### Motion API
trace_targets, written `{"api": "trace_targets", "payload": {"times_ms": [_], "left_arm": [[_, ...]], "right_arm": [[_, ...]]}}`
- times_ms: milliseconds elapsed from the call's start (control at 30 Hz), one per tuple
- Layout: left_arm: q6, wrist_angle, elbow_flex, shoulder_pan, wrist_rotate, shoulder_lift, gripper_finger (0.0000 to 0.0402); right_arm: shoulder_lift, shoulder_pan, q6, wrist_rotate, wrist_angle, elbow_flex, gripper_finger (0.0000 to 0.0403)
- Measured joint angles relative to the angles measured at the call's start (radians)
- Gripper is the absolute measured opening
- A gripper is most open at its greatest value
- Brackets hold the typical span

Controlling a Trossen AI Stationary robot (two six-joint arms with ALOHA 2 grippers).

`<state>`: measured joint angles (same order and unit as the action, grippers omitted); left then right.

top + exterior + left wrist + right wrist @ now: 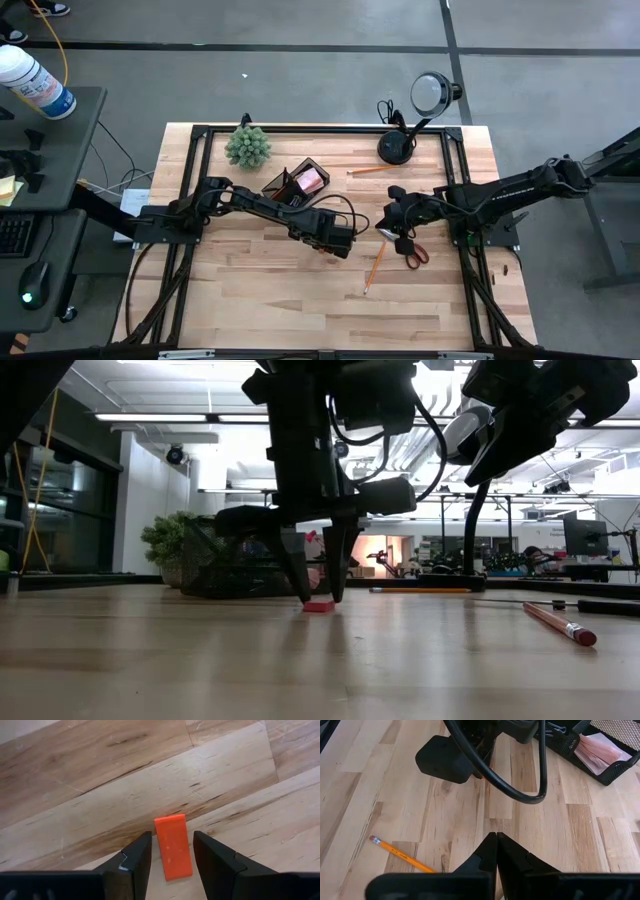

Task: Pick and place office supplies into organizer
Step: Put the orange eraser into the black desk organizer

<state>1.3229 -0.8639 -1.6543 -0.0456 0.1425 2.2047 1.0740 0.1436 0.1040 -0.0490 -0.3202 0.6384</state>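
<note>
A small red-orange block (173,847) lies flat on the wooden table near its middle. My left gripper (172,836) points down over it, open, one finger on each side of the block with a narrow gap showing at both sides; in the low view its fingertips (320,598) reach down to the block (319,605). My right gripper (496,840) hangs shut and empty above the table to the right (390,222). The black mesh organizer (295,185) stands behind the left arm with a pink sticky-note pad (312,180) inside.
Red-handled scissors (412,250) and a pencil (375,268) lie below the right gripper; another pencil (370,171) lies near the black lamp (400,148). A green spiky plant (247,146) stands at the far left. Bare wood spreads along the near edge.
</note>
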Motion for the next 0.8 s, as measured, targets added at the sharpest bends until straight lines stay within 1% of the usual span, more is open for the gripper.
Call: {"api": "trace_targets", "payload": {"times_ms": [300, 400, 633, 800], "left_arm": [[-0.008, 0.0, 0.0, 0.0, -0.001, 0.0, 0.0131], [-0.009, 0.0, 0.0, 0.0, -0.003, 0.0, 0.0115], [-0.013, -0.001, 0.0, 0.0, -0.003, -0.001, 0.0063], [-0.017, -0.001, 0.0, 0.0, -0.002, -0.002, 0.005]], "right_arm": [[0.0, 0.0, 0.0, 0.0, 0.0, 0.0, 0.0006], [0.0, 0.0, 0.0, 0.0, 0.0, 0.0, 0.0002], [0.0, 0.0, 0.0, 0.0, 0.0, 0.0, 0.0006], [0.0, 0.0, 0.0, 0.0, 0.0, 0.0, 0.0003]]}}
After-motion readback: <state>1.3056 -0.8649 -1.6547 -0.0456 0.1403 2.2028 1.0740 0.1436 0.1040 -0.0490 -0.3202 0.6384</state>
